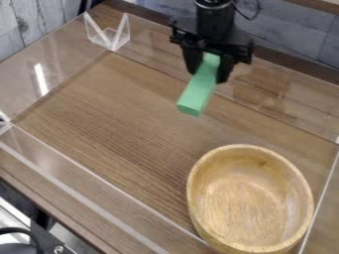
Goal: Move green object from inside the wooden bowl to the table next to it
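My black gripper (212,62) hangs over the far middle of the table (119,129), shut on the upper end of the green object (199,87). The bright-green block slants down and to the left from the fingers, held clear above the brown wood-grain tabletop. The wooden bowl (251,204) sits at the near right, round and light tan, with nothing showing inside it. The block hangs well behind and to the left of the bowl's rim.
Low clear acrylic walls (54,164) run along the table's edges. A small clear bracket (106,35) stands at the far left corner. A grey wall lies behind the arm.
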You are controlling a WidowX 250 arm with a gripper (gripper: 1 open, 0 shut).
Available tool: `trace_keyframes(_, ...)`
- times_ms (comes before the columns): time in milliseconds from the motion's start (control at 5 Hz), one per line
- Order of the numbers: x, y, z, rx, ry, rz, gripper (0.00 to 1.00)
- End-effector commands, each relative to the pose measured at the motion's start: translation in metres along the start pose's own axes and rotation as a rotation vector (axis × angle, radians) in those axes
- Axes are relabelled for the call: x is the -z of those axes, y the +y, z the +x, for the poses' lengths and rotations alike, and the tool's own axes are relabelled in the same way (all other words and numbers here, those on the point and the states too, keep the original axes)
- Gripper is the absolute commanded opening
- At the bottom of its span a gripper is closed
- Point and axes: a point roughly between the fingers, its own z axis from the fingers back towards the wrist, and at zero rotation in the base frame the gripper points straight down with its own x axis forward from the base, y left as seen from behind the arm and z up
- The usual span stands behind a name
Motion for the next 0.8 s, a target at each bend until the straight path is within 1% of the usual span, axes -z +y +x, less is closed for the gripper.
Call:
trace_keyframes(0, -0.02, 0.012, 0.03, -0.009, -0.067, -0.005, 0.0)
trace_keyframes(200, -0.025, 0.023, 0.044, -0.004, -0.069, -0.01, 0.0)
trace_keyframes(600, -0.036, -0.003, 0.046, 0.168, -0.071, -0.059, 0.0)
